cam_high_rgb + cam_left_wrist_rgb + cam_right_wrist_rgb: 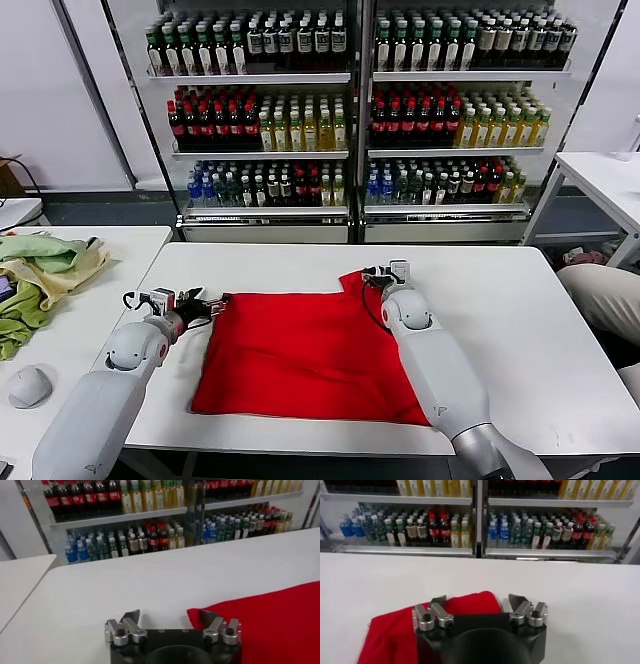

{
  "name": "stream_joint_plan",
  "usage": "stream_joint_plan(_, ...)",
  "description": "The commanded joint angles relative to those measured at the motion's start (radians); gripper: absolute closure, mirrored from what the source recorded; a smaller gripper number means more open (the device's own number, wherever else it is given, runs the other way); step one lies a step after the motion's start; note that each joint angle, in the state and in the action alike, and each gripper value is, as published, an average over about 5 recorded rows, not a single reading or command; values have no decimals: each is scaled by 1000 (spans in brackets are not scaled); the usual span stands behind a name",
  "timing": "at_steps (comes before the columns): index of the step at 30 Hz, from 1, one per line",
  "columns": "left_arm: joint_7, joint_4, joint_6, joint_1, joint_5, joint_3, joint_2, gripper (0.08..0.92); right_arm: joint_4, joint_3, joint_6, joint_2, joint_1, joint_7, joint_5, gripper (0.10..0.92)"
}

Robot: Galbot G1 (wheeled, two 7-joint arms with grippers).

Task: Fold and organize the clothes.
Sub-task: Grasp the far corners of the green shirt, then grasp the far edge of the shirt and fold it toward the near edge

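Observation:
A plain red T-shirt (pixel 300 350) lies flat, folded into a rough rectangle, on the white table (pixel 520 290). My left gripper (pixel 210 303) is open at the shirt's far left corner. In the left wrist view my left gripper (pixel 169 616) has one finger at the edge of the red cloth (pixel 270 620), with bare table between the jaws. My right gripper (pixel 375 278) is open at the far right corner, which sticks up a little. In the right wrist view my right gripper (pixel 477 601) has that red corner (pixel 390 630) lying between its open jaws. No bear print shows.
Pale green and yellowish cloths (pixel 40 265) lie heaped on a second table to the left, with a grey mouse-like object (pixel 28 385) near its front. Shelves of bottles (pixel 300 110) stand behind. Another white table (pixel 600 170) and a seated person's legs are at the right.

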Motion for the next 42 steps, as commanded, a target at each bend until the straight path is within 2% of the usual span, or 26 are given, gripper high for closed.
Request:
stream_joint_plan(1,53,21,-2,-4,7,-2,-1,337,-34,1,-1,13,4,3,6,385)
stream_joint_plan(14,107,21,-19,18,4,-9,-8,710,-7,0,26,3,-12,-14,-6,758)
stream_joint_plan(17,107,22,-33,16,-3,-11,-10,796,80,-6,25,-17,-36,-12,-10,844)
stream_joint_plan(19,105,13,-47,19,-18,-15,-8,855,191,-12,7,-47,-69,0,17,884)
stream_joint_plan(22,93,-36,-61,38,-62,-29,8,909,383,-17,-47,-105,-142,29,95,902)
stream_joint_plan(28,71,-174,-55,141,-173,-72,62,917,661,6,-97,-203,-295,70,160,902)
stream_joint_plan(34,68,-307,-60,256,-221,-123,90,917,833,46,-97,-245,-447,80,168,902)
stream_joint_plan(42,56,-347,-93,356,-216,-155,99,917,954,84,-96,-273,-608,74,111,902)
